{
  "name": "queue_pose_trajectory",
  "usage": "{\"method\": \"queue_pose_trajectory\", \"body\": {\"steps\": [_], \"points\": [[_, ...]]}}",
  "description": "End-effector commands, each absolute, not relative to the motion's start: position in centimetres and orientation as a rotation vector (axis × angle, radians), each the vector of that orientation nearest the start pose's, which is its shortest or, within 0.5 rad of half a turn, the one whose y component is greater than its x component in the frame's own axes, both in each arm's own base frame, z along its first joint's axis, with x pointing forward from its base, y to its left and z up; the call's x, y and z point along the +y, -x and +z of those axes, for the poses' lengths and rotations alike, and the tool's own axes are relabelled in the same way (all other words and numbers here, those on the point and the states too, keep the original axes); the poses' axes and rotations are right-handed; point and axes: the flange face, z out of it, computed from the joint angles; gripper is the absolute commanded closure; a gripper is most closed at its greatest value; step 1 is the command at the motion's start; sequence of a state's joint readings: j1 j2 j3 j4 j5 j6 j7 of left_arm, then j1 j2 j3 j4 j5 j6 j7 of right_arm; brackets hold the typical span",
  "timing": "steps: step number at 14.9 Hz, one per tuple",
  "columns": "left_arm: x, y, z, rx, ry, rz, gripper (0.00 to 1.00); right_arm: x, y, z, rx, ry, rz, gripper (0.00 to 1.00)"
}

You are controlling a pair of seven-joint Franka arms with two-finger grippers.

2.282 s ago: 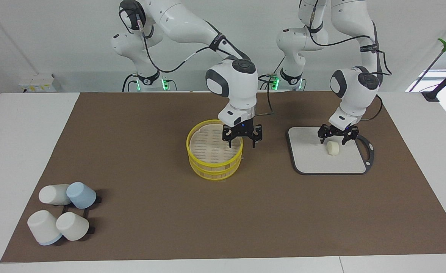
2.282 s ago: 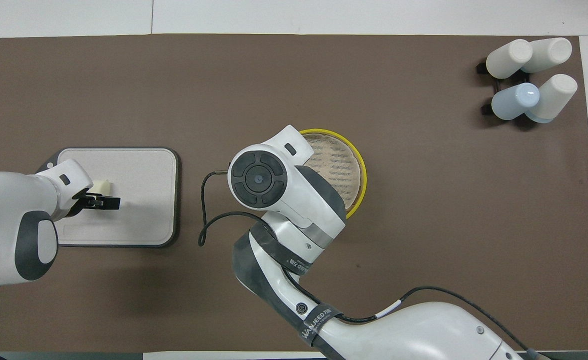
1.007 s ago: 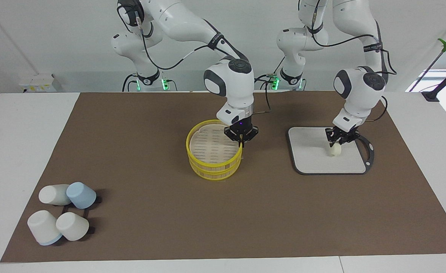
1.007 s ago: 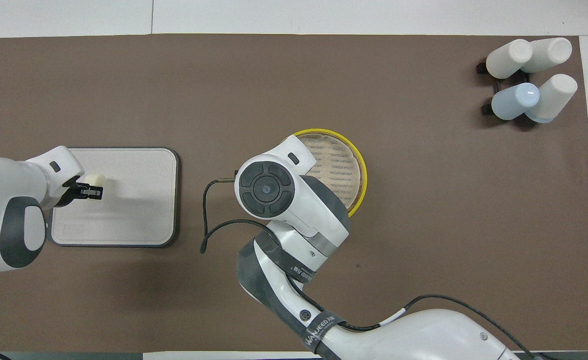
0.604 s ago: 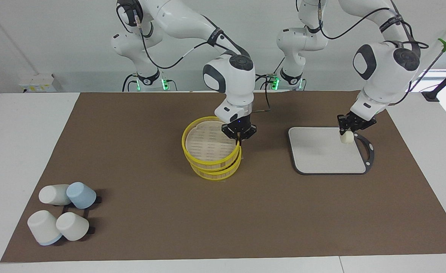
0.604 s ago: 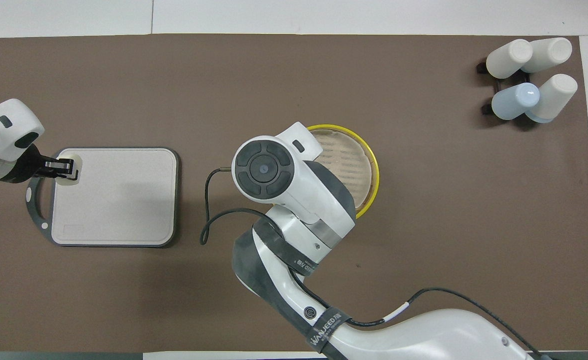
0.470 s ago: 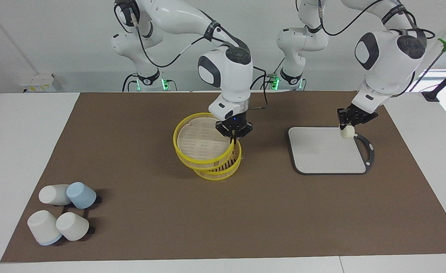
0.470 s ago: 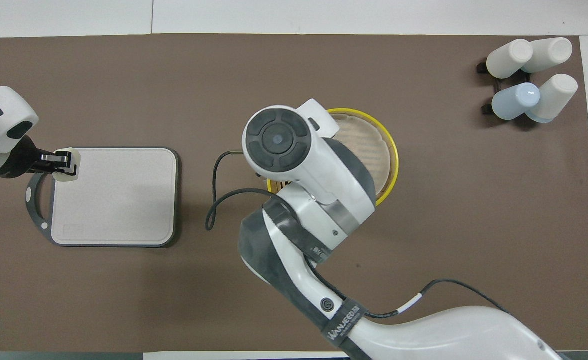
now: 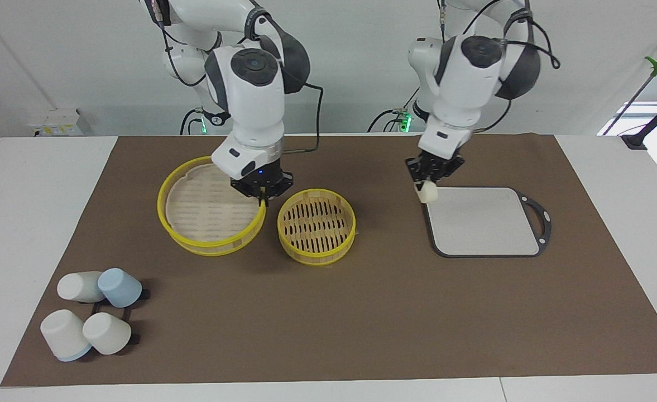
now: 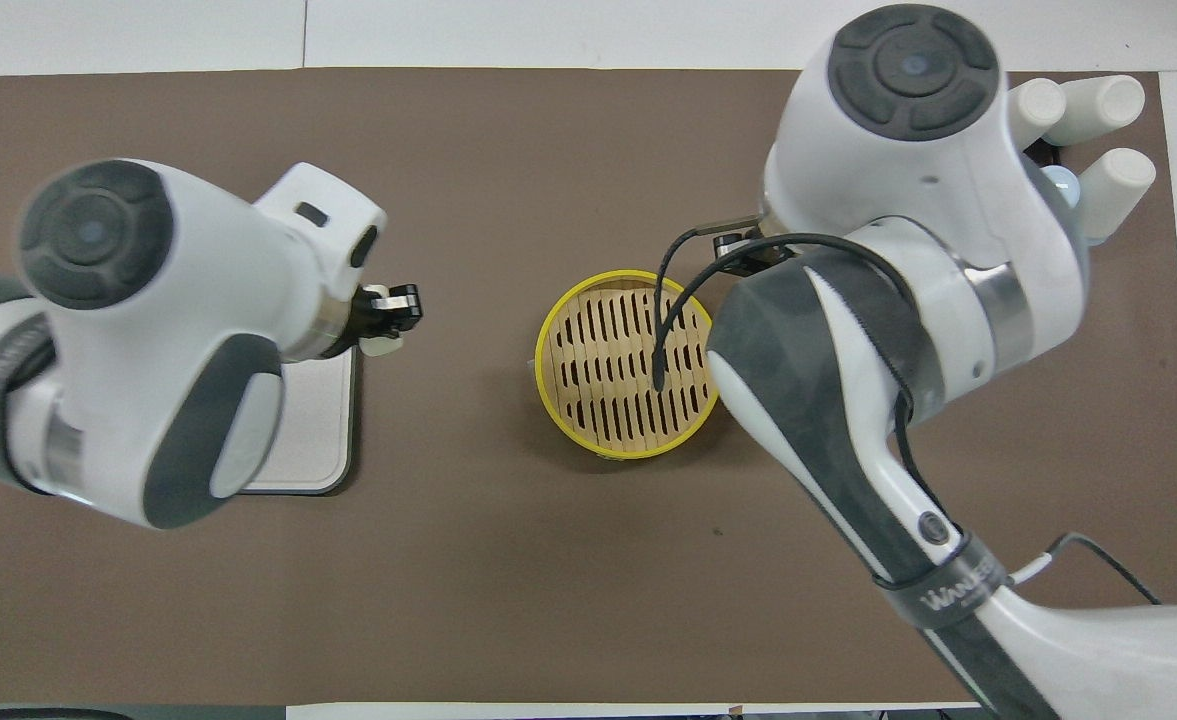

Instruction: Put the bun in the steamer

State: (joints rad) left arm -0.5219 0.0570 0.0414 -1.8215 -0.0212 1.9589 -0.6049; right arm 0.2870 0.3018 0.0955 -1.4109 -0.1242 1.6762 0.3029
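The steamer (image 9: 317, 226) stands open mid-mat, its slatted bottom bare; it also shows in the overhead view (image 10: 628, 375). My right gripper (image 9: 261, 195) is shut on the rim of the yellow-rimmed lid (image 9: 205, 206) and holds it tilted in the air beside the steamer, toward the right arm's end. In the overhead view the right arm hides the lid. My left gripper (image 9: 427, 180) is shut on the cream-white bun (image 9: 427, 192), up in the air over the grey board's edge that faces the steamer. The left gripper (image 10: 393, 315) and a bit of bun (image 10: 381, 347) also show from overhead.
The grey board (image 9: 484, 223) with its loop handle lies toward the left arm's end; it is partly hidden under the left arm in the overhead view (image 10: 323, 430). A group of white and blue cups (image 9: 91, 312) lies at the mat's corner toward the right arm's end.
The right gripper has lifted the lid off the steamer and carried it toward the right arm's end. The left gripper has lifted the bun off the board and brought it across toward the steamer.
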Motion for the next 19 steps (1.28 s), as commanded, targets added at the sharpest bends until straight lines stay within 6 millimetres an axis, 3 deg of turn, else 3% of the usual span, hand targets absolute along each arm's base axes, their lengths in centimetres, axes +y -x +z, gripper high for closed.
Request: {"method": "queue_pose_trajectory", "body": {"steps": [1,2,4,7,8,11,12,13,14,15,17,19], "points": [[-36.3,-51.2,45.1,-0.257,3.198,-0.129,0.71,16.8,-59.6,53.2,-0.266,3.223,0.055,1.0],[-38.2,-50.4,43.7,-0.24,3.21,-0.15,0.71,15.2,-59.7,52.9,-0.278,3.215,0.074,1.0],[-40.1,-49.3,42.1,-0.204,3.217,-0.156,0.71,13.7,-59.6,52.1,-0.262,3.212,0.098,1.0],[-44.1,-48.0,36.4,-0.202,3.209,-0.154,0.71,12.8,-59.4,51.4,-0.243,3.214,0.091,1.0],[-44.5,-47.8,35.4,-0.195,3.21,-0.156,0.71,12.7,-59.3,51.2,-0.242,3.214,0.089,1.0],[-44.8,-47.7,35.0,-0.199,3.211,-0.158,0.7,12.6,-59.1,50.8,-0.243,3.214,0.079,1.0],[-44.8,-47.7,34.8,-0.205,3.211,-0.161,0.61,12.6,-59.0,50.6,-0.243,3.214,0.077,1.0],[-44.8,-47.7,34.7,-0.205,3.21,-0.159,0.41,12.3,-59.0,50.6,-0.236,3.214,0.077,1.0],[-44.7,-47.7,34.7,-0.212,3.209,-0.156,0.1,12.1,-59.1,50.6,-0.229,3.215,0.077,1.0],[-44.7,-47.6,34.8,-0.231,3.208,-0.153,0.0,12.2,-59.1,50.6,-0.231,3.215,0.077,1.0],[-44.6,-47.7,35.1,-0.268,3.206,-0.152,0.0,12.4,-59.1,50.6,-0.232,3.214,0.069,1.0],[-43.2,-47.9,37.5,-0.281,3.197,-0.137,0.0,13.0,-59.3,51.0,-0.202,3.179,0.041,1.0]]}}
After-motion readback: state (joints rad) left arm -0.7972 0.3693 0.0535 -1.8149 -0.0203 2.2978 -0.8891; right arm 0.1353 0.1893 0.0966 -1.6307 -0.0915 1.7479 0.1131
